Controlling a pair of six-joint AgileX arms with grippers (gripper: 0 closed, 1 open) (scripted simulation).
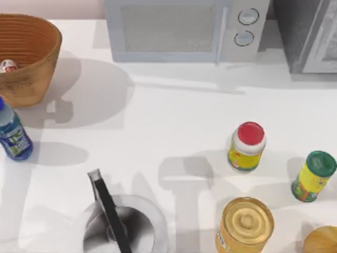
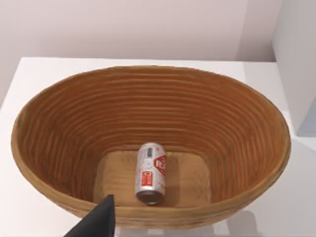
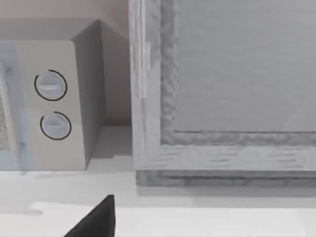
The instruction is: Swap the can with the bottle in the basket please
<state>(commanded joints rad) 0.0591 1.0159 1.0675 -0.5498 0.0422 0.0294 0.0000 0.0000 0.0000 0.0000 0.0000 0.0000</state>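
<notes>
White worktop: the can (image 2: 150, 173) is seen lying on its side on the floor of the basket (image 1: 32, 74), at the far-left corner.
Its long axis is aimed toward the left gripper (image 2: 96, 221), poised above the near rim; finger spread cannot be told.

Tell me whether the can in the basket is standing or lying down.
Lying down: the can rests on its side on the basket floor.

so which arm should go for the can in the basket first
Left, probably. The left wrist view looks straight into the basket, where the can lies on its side. Basket and bottle sit at the table's left edge; the right wrist view faces mainly the grey cabinet.
</notes>
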